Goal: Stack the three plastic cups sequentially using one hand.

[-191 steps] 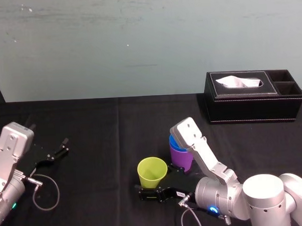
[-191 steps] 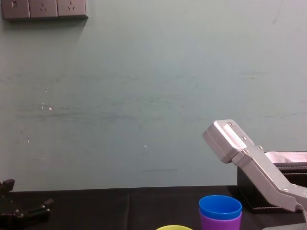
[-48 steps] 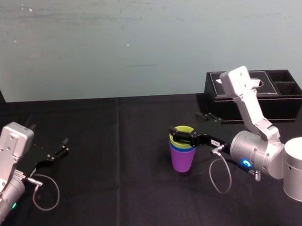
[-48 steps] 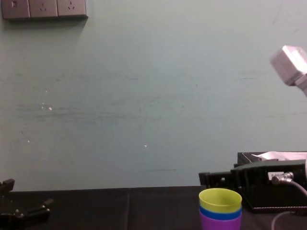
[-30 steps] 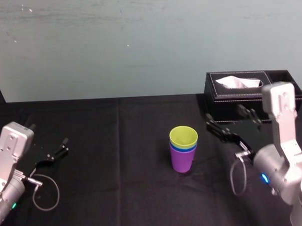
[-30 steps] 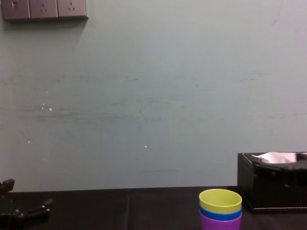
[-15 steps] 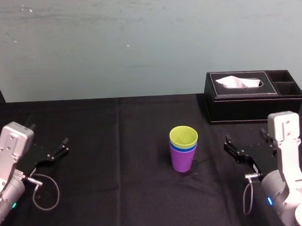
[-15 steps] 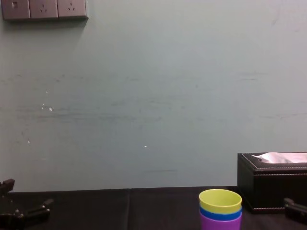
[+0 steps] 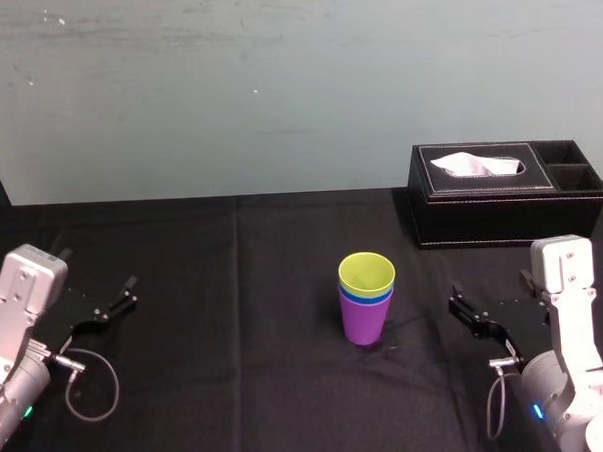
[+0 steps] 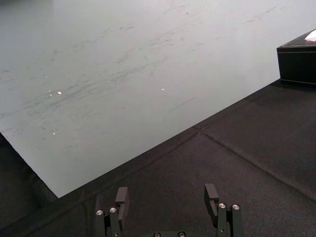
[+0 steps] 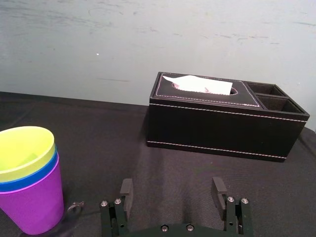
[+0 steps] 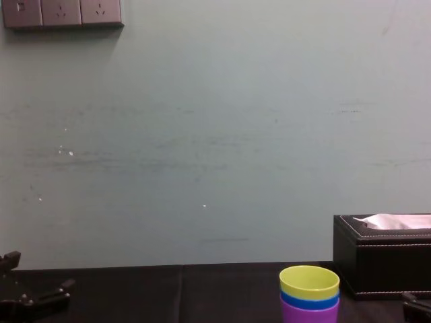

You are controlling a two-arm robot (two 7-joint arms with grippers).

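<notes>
The three plastic cups stand nested upright at the table's middle: the yellow-green cup (image 9: 367, 272) on top, the blue cup (image 9: 365, 296) showing as a rim band, the purple cup (image 9: 364, 321) at the bottom. The right wrist view shows the same stack, yellow-green (image 11: 24, 148) over purple (image 11: 34, 210). My right gripper (image 9: 495, 303) hovers open and empty to the right of the stack, well apart from it, its jaws wide (image 11: 172, 190). My left gripper (image 9: 96, 280) rests open at the far left (image 10: 167, 197).
A black tissue box (image 9: 505, 192) with side compartments stands at the back right, behind the right gripper. The table (image 9: 238, 369) is covered in black cloth. A grey cable loop (image 9: 93, 385) lies by the left arm.
The yellow-green cup went from the table beside the stack to resting on top of it. The right gripper let go and drew back to the right. The left arm stayed still.
</notes>
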